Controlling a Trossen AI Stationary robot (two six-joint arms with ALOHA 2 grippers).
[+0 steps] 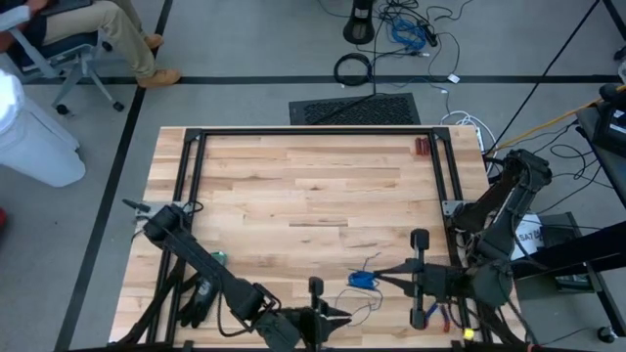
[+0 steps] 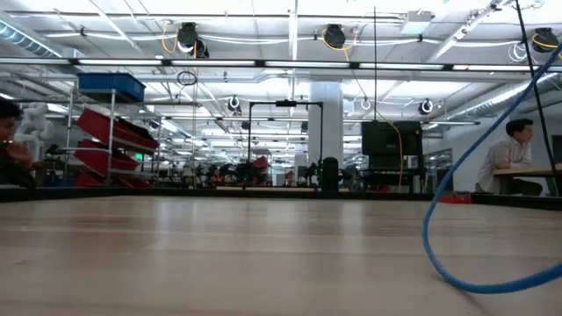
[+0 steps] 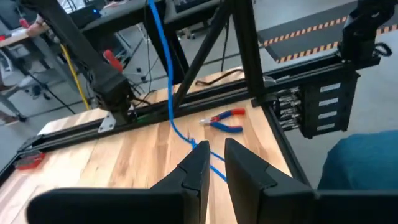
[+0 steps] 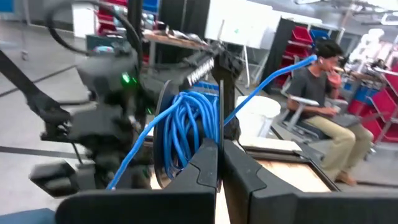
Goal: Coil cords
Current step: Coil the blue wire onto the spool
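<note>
The cord is a thin blue wire. Part of it is wound into a small bundle (image 1: 364,280) (image 4: 185,124) near the table's front edge, held at the tips of my right gripper (image 1: 387,281) (image 4: 219,150), which is shut on it. A loose tail (image 1: 364,305) runs from the bundle to my left gripper (image 1: 342,315) (image 3: 216,160), which is slightly open by that strand at the near edge. In the low view a slack bend of the wire (image 2: 479,279) lies on the table and rises to the upper right. My left gripper has a single strand of the wire's tail (image 3: 194,144) just beyond its two slightly parted fingers. The fingers lie roughly level and point toward the table's right side. The strand climbs away from the fingertips, out of that view. My right gripper pinches several turns of the bundle (image 4: 208,134) at its fingertips. It comes in level from the table's right side. The bundle stands upright ahead of the fingers, lifted off the table, and strands (image 4: 273,74) trail off either side.
Red-handled pliers (image 1: 430,315) (image 3: 224,119) lie near the front right corner. A black glove (image 1: 201,298) lies by the left arm at the front left. A black frame (image 1: 313,132) borders the table, with a small red object (image 1: 421,147) at the far right. People sit beyond the table.
</note>
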